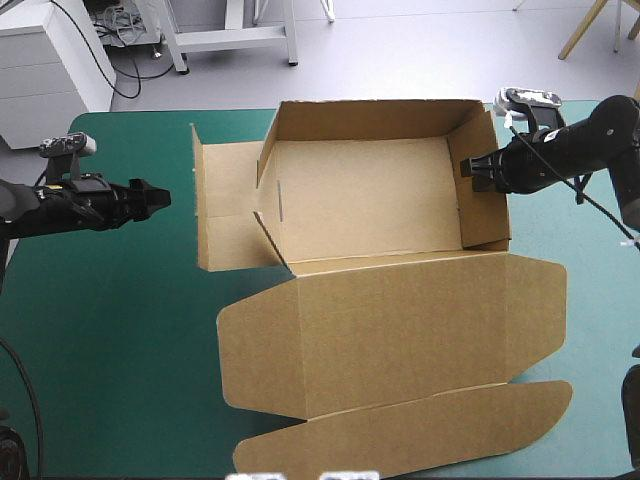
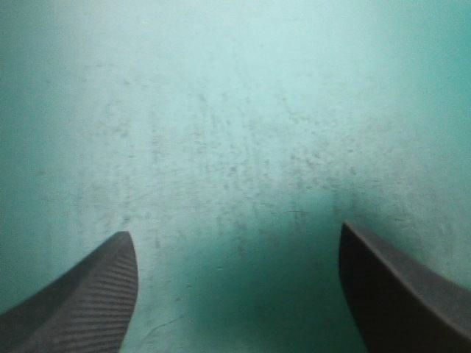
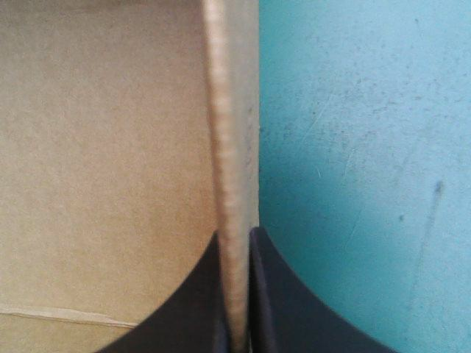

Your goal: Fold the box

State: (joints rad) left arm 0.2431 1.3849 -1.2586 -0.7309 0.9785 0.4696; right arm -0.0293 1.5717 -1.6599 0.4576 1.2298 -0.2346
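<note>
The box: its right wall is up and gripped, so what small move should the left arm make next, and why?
Probably slide the left gripper toward the left flap of the box and under its edge. That flap lies flat on the teal-green cover, while the right gripper is shut on the raised right wall; the left gripper is open and touches nothing.

No text, label or number legible anywhere, plain board on the box [image 1: 400, 330], unmarked teal-green cover [image 1: 110, 330]
</note>
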